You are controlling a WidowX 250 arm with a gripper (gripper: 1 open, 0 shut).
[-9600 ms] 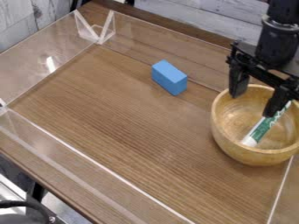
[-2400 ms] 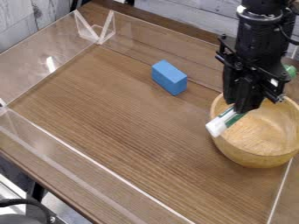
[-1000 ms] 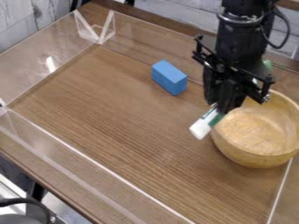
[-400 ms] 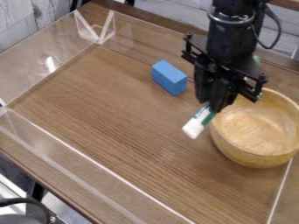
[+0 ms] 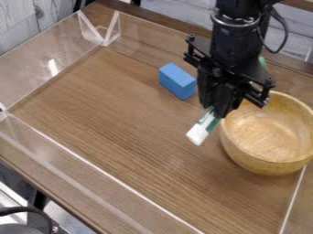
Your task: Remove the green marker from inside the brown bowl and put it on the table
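Shifted leftward since a moment earlier, away from the brown bowl (image 5: 268,137), with the green marker (image 5: 203,126) carried along and now clear of the bowl's rim. Hung above the surface (image 5: 110,119) just left of the bowl, pointing straight down. Gripper (image 5: 215,111) seen with jaws pressed together on the marker's middle. Marker held tilted, its middle pinched between the jaws, its white lower end sloping down and to the left, out below the fingertips. Lower tip seemed close above the wood; contact with the surface could not be told. Marker wholly outside the bowl, beside its left wall, apart from it by a narrow gap. Bowl sat at the right side of the surface, near the clear acrylic wall (image 5: 291,207). Blue block (image 5: 177,79) lay on the wood behind and to the left of the black arm, apart from both marker and bowl.
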